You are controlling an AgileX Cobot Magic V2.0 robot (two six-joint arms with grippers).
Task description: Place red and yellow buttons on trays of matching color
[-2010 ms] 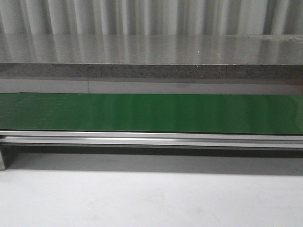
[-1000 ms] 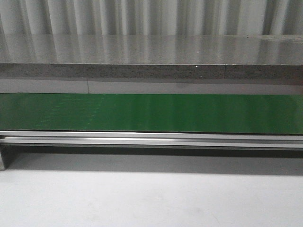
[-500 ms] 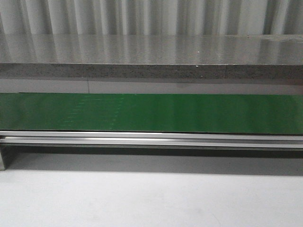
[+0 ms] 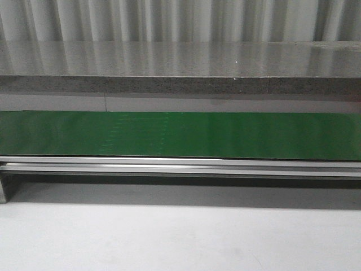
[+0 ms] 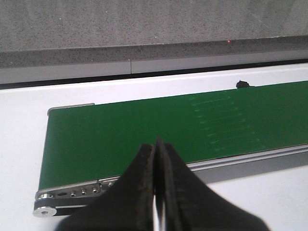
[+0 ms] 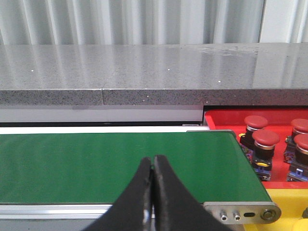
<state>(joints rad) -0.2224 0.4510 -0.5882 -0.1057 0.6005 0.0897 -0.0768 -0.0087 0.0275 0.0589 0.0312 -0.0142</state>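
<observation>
Fingers pressed together, left and right; four red buttons, perhaps more cropped, on red tray.

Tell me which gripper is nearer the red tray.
Right. The right gripper hovers over the belt end beside the red tray holding red buttons. The left gripper sits at the belt's opposite end, no tray visible.

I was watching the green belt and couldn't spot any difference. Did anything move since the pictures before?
Yes. The faint pale marks on the belt sit in a different spot in each front picture, so it seems to be running; which way is unclear. No button has come onto it in the front view, and nothing was grabbed or let go. The counter behind and the rail in front look the same.
</observation>
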